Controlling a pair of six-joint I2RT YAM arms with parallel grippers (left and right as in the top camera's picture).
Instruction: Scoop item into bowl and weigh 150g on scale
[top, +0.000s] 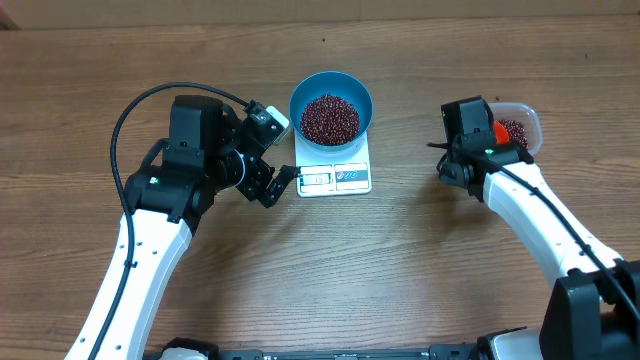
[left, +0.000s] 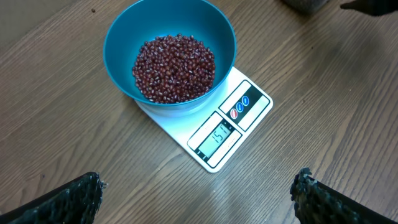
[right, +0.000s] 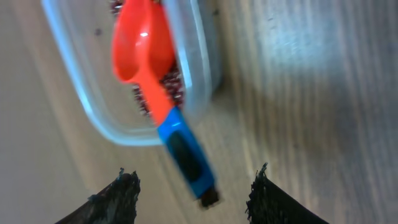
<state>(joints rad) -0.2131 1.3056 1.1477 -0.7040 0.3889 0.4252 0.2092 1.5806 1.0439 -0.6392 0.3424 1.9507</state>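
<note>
Ahead of left end effector, bowl

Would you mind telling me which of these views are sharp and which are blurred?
Right wrist: motion-blurred, with the scoop and clear tub smeared. Left wrist: sharp, with single beans distinct and the scale crisp. Overhead: sharp and evenly lit, with no strong glare.

Open tabletop between scale and tub; bowl atop scale
</note>
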